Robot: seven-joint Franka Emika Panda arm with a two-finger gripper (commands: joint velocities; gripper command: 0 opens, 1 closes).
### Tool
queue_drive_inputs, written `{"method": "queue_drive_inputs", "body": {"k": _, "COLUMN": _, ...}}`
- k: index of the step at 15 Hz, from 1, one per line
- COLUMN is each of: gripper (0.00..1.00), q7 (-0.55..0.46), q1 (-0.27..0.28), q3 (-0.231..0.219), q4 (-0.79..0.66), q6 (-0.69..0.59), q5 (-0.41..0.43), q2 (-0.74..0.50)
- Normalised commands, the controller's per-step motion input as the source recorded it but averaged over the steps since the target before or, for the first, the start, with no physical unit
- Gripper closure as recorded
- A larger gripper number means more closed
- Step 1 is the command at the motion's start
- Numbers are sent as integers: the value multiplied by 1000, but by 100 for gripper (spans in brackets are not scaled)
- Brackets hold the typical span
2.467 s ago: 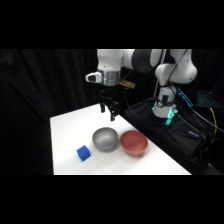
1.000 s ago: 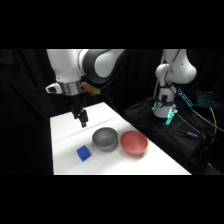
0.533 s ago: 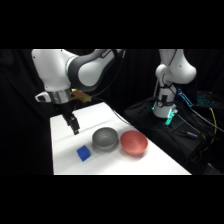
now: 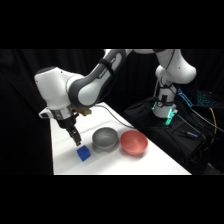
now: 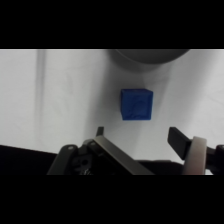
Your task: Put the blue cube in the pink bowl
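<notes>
Open-fingered, the gripper (image 4: 76, 139) hangs just above the cube (image 4: 83, 153), arm bent low over the table (image 4: 62, 150). Cube lies beside the grey bowl (image 4: 105, 139), pink bowl (image 4: 133, 142) beyond.

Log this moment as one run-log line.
phase: approach | gripper: jaws open, above blue cube | cube: on table, ungrasped | pink bowl: empty

Side view: white table (image 4: 65, 150) brightly lit against black surroundings, arm's shell near overexposed. Green glow by base at right. Soft shadow beneath grey bowl (image 4: 105, 138) and pink bowl (image 4: 134, 142). Overall soft focus. Wrist view: even light, faint vertical shadow streaks on table, blue cube (image 5: 136, 104) fairly crisp, gripper (image 5: 141, 135) linkage blurred at bottom
</notes>
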Motion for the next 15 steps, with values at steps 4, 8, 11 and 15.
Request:
{"method": "queue_drive_inputs", "body": {"k": 4, "gripper": 0, "q7": -93, "q1": -17, "q3": 57, "q4": -45, "q6": 231, "q5": 64, "q2": 70}}
{"method": "queue_drive_inputs", "body": {"k": 8, "gripper": 0, "q7": -70, "q1": -24, "q3": 34, "q4": -131, "q6": 235, "q5": 51, "q2": 25}}
{"method": "queue_drive_inputs", "body": {"k": 11, "gripper": 0, "q7": -19, "q1": -6, "q3": 16, "q4": -186, "q6": 264, "q5": 28, "q2": -34}}
{"method": "queue_drive_inputs", "body": {"k": 15, "gripper": 0, "q7": 26, "q1": 6, "q3": -6, "q4": -177, "q6": 269, "q5": 10, "q2": -40}}
